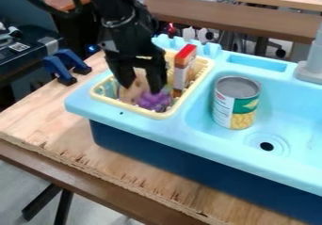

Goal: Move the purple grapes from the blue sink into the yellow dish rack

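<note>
Purple item [153, 101] lies in the yellow basket [133, 108], left of the frame's centre, below and slightly right of the gripper [140, 83], whose fingers stand apart, no grasp visible.

No wording or numeral is legible. Markings too small to read cover the label [224, 108] of the can [237, 85] in the sink basin [290, 119] and the red-topped box [181, 73] in the yellow rack [129, 107].
</note>
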Robot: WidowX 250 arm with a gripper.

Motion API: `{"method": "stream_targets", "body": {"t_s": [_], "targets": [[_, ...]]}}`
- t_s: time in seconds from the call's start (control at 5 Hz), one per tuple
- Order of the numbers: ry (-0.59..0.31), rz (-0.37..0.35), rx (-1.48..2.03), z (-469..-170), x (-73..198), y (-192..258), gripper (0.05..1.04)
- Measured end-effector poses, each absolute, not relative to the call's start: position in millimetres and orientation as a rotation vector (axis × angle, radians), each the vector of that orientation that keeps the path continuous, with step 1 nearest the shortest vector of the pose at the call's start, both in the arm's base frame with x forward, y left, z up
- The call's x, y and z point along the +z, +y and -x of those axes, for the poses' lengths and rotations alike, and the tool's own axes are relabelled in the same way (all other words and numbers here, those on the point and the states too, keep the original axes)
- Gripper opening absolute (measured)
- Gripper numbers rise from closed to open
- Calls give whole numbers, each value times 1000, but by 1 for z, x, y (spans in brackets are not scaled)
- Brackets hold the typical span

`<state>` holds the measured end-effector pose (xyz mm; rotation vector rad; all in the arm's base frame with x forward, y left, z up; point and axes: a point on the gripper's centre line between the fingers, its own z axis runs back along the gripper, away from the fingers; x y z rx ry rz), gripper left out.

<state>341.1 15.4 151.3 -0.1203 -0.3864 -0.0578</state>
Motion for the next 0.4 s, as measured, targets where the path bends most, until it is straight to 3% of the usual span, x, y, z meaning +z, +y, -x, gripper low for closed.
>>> {"method": "stream_targets", "body": {"t_s": [0.4], "targets": [[-422, 162, -138, -334, 168, 0, 1002]]}}
